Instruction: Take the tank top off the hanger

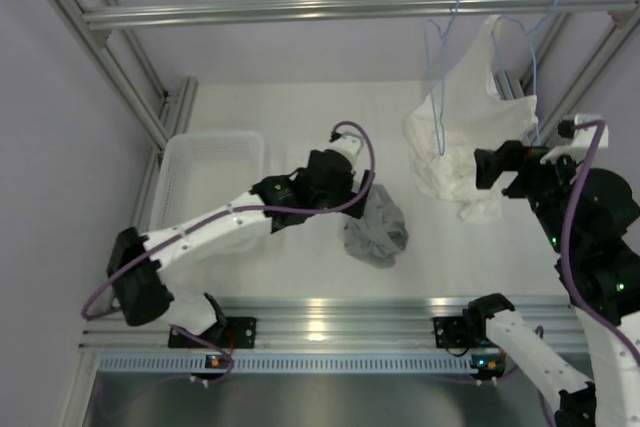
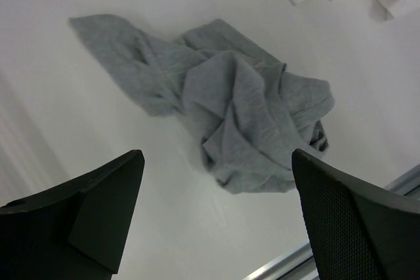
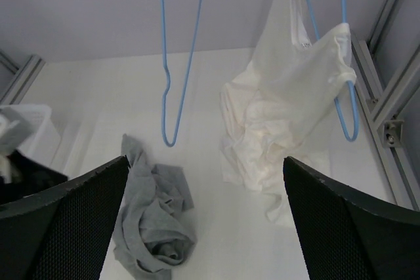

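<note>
Tank top lies off the hanger, crumpled on the white table at centre of the overhead view. Soft mid-grey knit, heavily creased, one strap trailing to upper left in the left wrist view. Left gripper is moving well above it, fingers spread wide, holding nothing. Right gripper likewise wide apart and empty, at right, near the white garment.

Hanger: thin blue wire, bare, hanging from the metal rail. White slatted basket at left, well apart from the tank top.
</note>
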Controlling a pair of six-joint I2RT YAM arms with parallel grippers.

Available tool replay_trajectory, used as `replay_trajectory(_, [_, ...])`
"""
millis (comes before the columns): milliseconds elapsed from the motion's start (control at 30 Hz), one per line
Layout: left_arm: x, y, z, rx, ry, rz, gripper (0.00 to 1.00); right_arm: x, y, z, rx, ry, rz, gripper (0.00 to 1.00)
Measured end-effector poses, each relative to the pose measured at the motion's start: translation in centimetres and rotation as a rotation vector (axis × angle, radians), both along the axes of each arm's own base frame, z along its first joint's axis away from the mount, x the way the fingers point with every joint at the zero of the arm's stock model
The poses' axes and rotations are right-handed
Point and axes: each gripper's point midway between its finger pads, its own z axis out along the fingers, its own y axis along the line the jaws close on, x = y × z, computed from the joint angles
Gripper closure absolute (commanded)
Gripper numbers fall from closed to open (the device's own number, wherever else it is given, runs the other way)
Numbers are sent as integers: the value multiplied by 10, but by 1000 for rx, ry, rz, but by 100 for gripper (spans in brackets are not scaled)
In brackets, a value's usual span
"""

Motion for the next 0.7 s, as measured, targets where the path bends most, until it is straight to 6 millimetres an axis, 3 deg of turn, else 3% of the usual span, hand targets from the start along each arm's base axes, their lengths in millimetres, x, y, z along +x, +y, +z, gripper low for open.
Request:
replay_trajectory(67, [6,-45,-28,29,40,-90,1,-19,-5,-2,8,-16,0,1])
replay_trajectory(133, [5,-70,-63,71,91,-164,1,-29,-9,-6,-2,-12,1,1])
replay_trajectory(267, [4,-82,-126,177,184,-226,1,-38,-11,-21,-40,39,12,1])
replay_trajectory(433, [3,-95,-183,234,287,-251,3,-47,-10,-33,-72,82,44,1])
replay_trajectory(500, [10,-100,-186,233,275,-239,38,-52,-9,-32,-75,74,60,1])
replay_trajectory(567, [15,-110,-186,206,267,-232,93,-57,-8,-29,-76,63,76,1])
replay_trajectory(600, [18,-114,-186,192,260,-231,100,-59,-7,-27,-74,53,83,1])
replay_trajectory(700, [17,-114,-181,159,253,-212,100,-62,-7,-22,-76,39,90,1])
